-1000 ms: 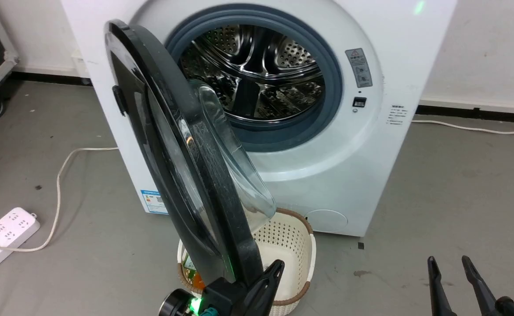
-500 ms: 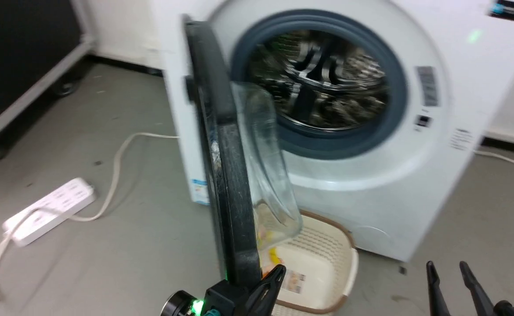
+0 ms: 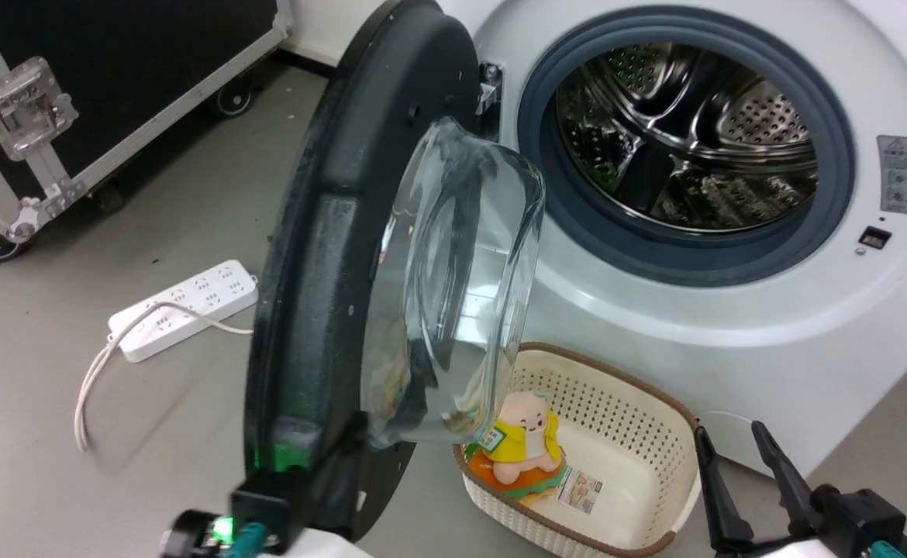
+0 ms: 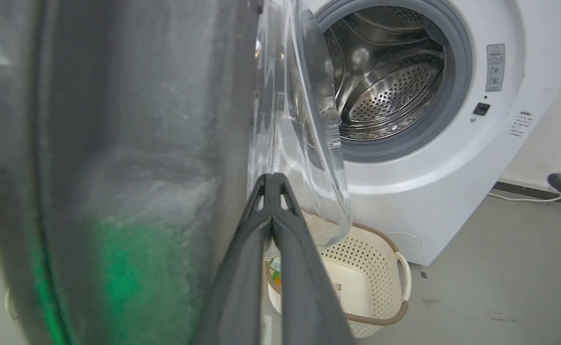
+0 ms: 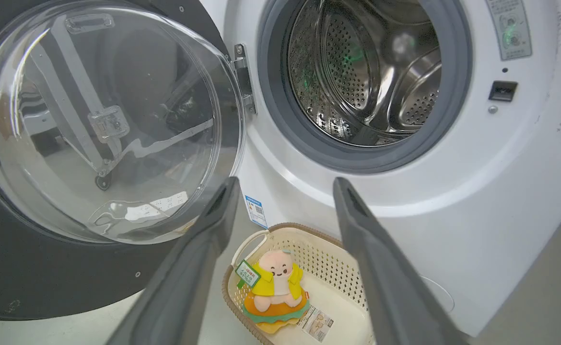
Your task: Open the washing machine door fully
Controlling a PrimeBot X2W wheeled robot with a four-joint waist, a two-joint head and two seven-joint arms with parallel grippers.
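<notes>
Resting the left gripper (image 4: 268, 178), fingers shut together, against the near inner face of the washing machine door (image 3: 322, 232), swung out left of the washing machine (image 3: 732, 333). Holding the right gripper (image 3: 730, 434) spread wide at the near right, apart from the door.

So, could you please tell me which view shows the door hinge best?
The right wrist view: the hinge is unobstructed, joining the washing machine door to the washing machine. The head view catches part of it past the door's rim. The left wrist view has the door covering it.
</notes>
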